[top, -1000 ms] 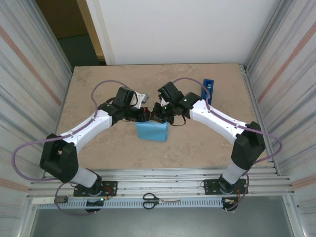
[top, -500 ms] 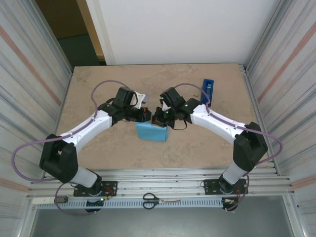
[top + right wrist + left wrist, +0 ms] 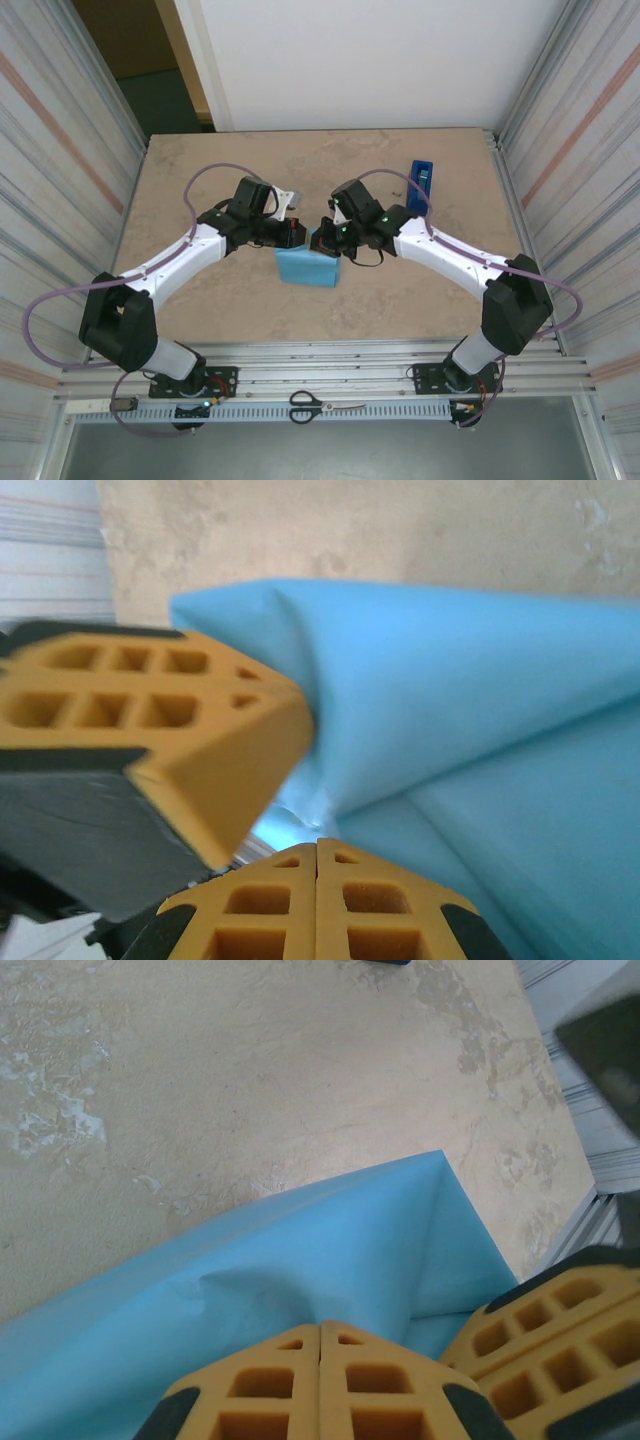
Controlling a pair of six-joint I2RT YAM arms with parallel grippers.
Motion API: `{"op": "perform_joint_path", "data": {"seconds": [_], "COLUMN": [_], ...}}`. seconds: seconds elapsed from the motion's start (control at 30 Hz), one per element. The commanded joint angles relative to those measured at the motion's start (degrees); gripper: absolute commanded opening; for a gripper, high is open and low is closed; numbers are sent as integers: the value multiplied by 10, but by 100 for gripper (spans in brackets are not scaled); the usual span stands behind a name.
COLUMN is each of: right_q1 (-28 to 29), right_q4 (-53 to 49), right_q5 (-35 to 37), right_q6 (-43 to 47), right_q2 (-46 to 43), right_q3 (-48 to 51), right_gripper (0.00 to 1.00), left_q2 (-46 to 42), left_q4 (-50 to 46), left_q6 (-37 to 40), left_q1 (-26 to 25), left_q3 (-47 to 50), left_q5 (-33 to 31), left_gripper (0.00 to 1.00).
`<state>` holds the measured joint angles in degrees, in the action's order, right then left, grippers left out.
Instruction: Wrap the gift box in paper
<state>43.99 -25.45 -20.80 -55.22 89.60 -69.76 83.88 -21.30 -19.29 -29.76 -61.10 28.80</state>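
"Where was the paper [image 3: 308, 266]?"

"Mid-table, sky-blue face out, folded into a low bundle. From above it lay at six o'clock of my left claw [image 3: 300, 233] and right claw [image 3: 322, 240], which sat close together at its far edge."

"And the claws?"

"Both were clenched, pads [image 3: 260, 1385] pressed flat together. In each wrist view the paper spread just beyond my tips at twelve o'clock. The blue tape dispenser [image 3: 422, 182] stood at two o'clock of the paper, well apart."
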Motion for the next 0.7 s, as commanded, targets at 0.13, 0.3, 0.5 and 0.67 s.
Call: {"op": "perform_joint_path", "data": {"seconds": [0.13,0.3,0.5,0.67], "right_q1": [8,10,6,-3], "right_q4": [-19,-15,1,120], "right_q5": [23,68,241,302], "right_q6": [41,99,169,261], "right_q2": [-2,-56,-187,-288], "right_q3": [-1,-15,85,242], "right_gripper": [0,10,53,59], "left_q2": [18,12,-29,-119], "left_q4": [-85,-86,-70,0], "left_q6": [-9,-4,-1,4], "left_q1": [-8,-1,6,10], "left_q3": [17,-15,-54,6], "left_q5": [6,22,29,-1], "left_gripper": [0,0,12,42]}}
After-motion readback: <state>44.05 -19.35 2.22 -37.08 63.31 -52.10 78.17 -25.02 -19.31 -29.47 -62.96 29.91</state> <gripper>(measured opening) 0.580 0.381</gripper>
